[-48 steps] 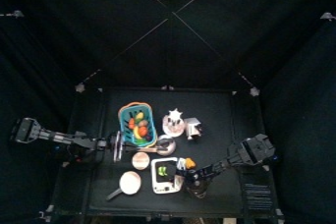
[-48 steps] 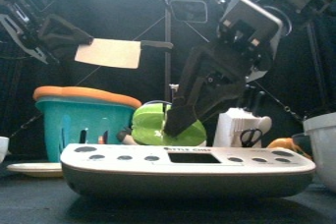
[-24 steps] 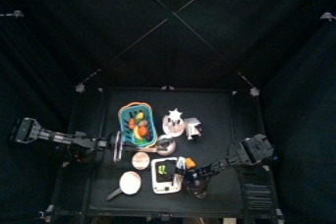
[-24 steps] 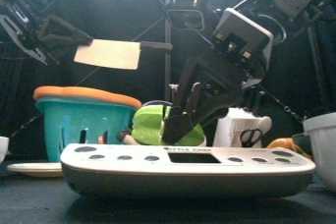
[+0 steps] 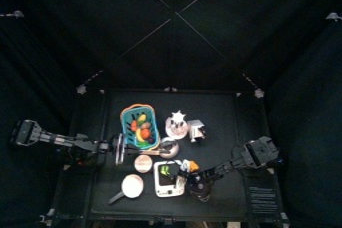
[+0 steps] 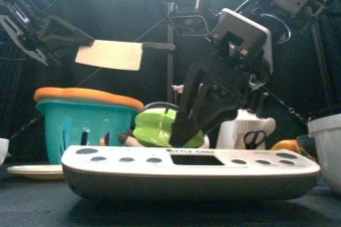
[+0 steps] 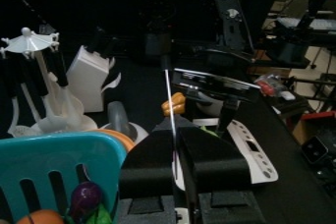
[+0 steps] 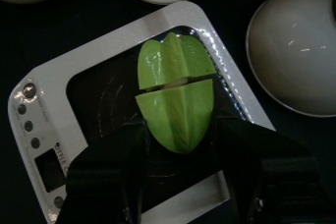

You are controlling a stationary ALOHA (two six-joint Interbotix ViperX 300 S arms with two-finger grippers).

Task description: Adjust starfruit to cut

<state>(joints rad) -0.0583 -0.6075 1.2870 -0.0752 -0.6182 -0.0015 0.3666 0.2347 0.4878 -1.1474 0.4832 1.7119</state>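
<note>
The right gripper [image 8: 178,159] is narrowing its still-open jaws around the starfruit [image 8: 178,90] on the white toy cooktop, nearing a grip for turning.

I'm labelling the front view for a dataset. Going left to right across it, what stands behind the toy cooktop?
Teal basket → starfruit → right claw reaching down at the fruit → white holder with scissors → white bowl at the right edge.
</note>
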